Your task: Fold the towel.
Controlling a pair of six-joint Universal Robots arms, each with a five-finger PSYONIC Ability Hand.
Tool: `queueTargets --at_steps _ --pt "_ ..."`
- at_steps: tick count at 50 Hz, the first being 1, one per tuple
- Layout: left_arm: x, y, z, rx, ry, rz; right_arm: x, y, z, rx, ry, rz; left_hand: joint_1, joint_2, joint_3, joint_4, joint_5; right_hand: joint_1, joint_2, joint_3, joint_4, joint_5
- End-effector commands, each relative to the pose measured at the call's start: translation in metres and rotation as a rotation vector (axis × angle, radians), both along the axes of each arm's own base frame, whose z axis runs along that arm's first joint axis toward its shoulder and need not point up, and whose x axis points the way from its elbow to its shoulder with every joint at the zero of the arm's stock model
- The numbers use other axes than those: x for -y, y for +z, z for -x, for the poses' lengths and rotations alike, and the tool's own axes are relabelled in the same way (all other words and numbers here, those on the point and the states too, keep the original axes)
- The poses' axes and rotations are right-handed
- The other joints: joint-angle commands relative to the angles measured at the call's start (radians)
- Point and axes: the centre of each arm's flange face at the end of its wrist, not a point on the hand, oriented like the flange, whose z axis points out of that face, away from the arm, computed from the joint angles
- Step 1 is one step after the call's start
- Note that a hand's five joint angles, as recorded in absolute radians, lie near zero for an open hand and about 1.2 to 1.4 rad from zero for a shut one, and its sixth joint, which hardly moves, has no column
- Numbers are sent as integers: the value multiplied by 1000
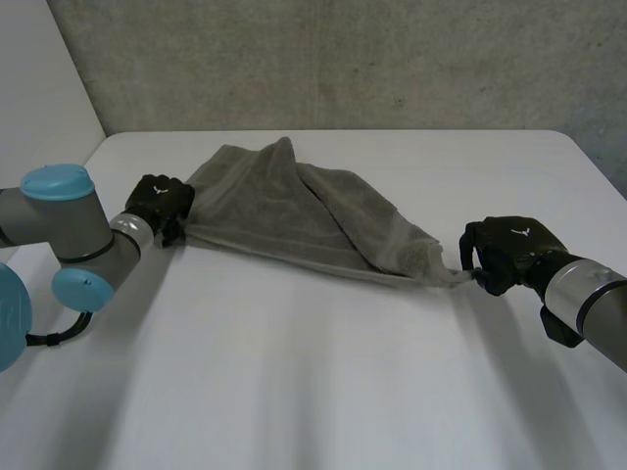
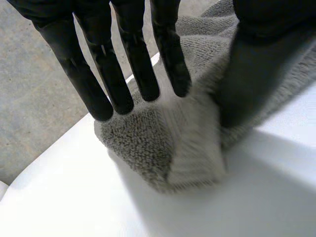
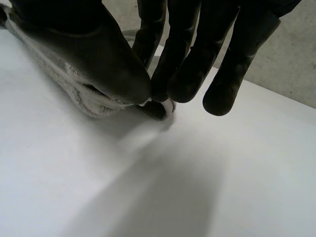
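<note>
Towel (image 1: 294, 211) lay bunched toward the far side of table (image 1: 323, 382), near edge taut between hands | left hand (image 1: 157, 201) pinched left corner, straight fingers against thumb | right hand (image 1: 509, 250) clamped right corner at fingertips — a thin hold | fold judged to need both corners raised together, evenly taut — right likeliest to slip

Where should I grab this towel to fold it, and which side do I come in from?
By its two near corners, from the outer sides, as now: the left hand pinches one corner and the right hand the other. The towel stretches between them along a straight edge, the rest bunched behind.
</note>
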Motion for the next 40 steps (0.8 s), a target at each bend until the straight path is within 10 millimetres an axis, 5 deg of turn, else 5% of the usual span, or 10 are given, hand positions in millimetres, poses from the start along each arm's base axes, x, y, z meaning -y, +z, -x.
queueTargets --at_steps 1,8,13,29,37,40 --pt "-4 -1 -1 -1 2 -20 1 -1 0 -2 -3 1 218 233 227 222 246 76 68 51 50 59" --pt "-16 -1 1 -4 -49 -66 1 1 1 9 -9 1 218 233 227 222 246 76 68 51 50 59" --pt "-25 23 0 -33 -118 -69 3 7 0 20 -8 27 218 233 227 222 246 76 68 51 50 59" --pt "-77 108 -40 -77 -113 10 0 92 27 86 -108 179 218 233 227 222 246 76 68 51 50 59" --pt "-142 169 -46 -141 -198 118 -24 142 30 128 -70 186 218 233 227 222 246 76 68 51 50 59" --pt "-149 176 -49 -158 -201 135 -30 159 36 133 -71 180 218 233 227 222 246 76 68 51 50 59"
